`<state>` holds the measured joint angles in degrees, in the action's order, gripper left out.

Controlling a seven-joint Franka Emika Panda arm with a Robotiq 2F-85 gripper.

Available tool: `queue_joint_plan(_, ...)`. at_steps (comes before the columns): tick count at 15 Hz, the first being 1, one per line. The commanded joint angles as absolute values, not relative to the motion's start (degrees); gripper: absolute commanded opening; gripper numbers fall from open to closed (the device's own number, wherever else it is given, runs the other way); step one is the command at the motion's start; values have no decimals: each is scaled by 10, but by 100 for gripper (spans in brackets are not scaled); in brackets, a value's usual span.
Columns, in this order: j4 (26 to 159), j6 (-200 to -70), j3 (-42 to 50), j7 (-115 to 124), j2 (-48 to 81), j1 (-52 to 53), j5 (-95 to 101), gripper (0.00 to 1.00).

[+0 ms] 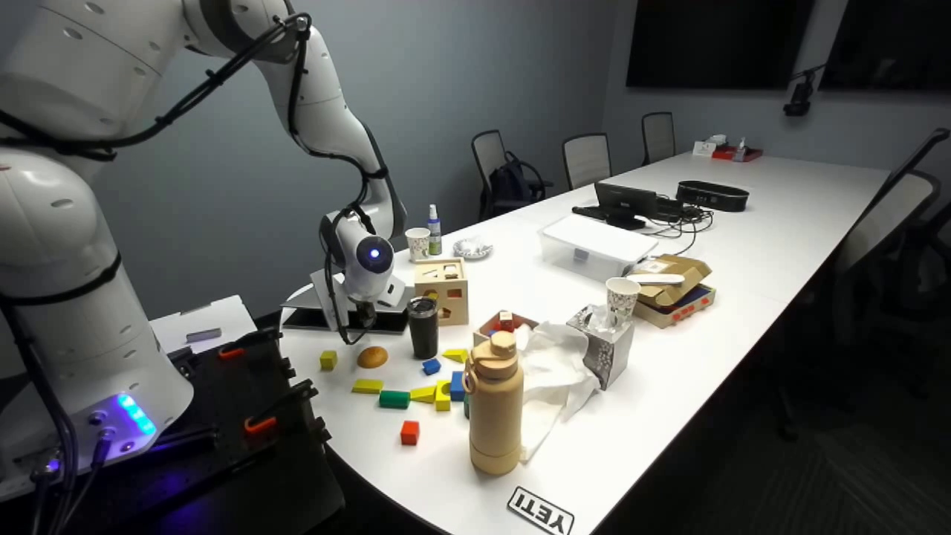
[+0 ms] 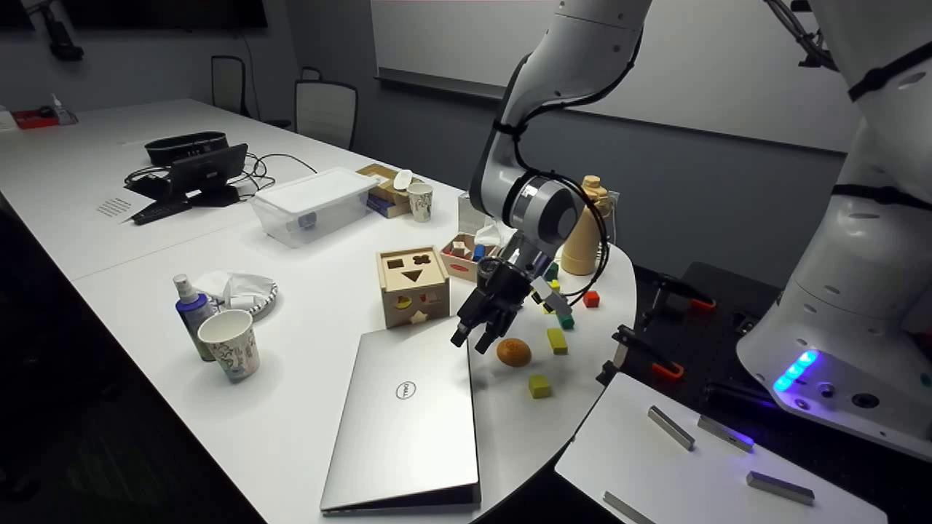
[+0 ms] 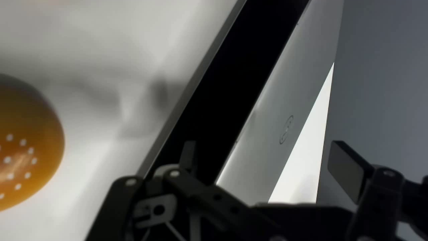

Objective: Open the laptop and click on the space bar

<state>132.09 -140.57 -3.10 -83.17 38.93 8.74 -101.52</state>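
- The laptop [image 2: 408, 429] is right by the hand [image 2: 472, 341]. Its long way runs across in front of the hand, which sits near the middle of the long front edge.
- The lid [image 3: 284, 103] is up a little. The dark gap [image 3: 230, 93] under it faces the side where the hand is.
- The hand is spread wide and pinches nothing. In the wrist view, one finger [image 3: 189, 155] shows over the gap and the other finger [image 3: 347, 172] shows out past the lid, so the edge of the lid seems to lie between them.
- No finger touches the lid.
- The next move likely needs the gap-side finger to go under that edge and push up.
- The space bar is hidden, so pressing it likely has to wait.
- The box [image 2: 417, 304] is near the hand, by one end of the laptop, and could get bumped.
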Motion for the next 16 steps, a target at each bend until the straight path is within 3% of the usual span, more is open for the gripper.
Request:
queue_joint_plan(1,1298,-1397,-22,-854,411,101,-1050,100)
queue_joint_plan(16,1282,-1349,-26,-865,427,108,-1097,100)
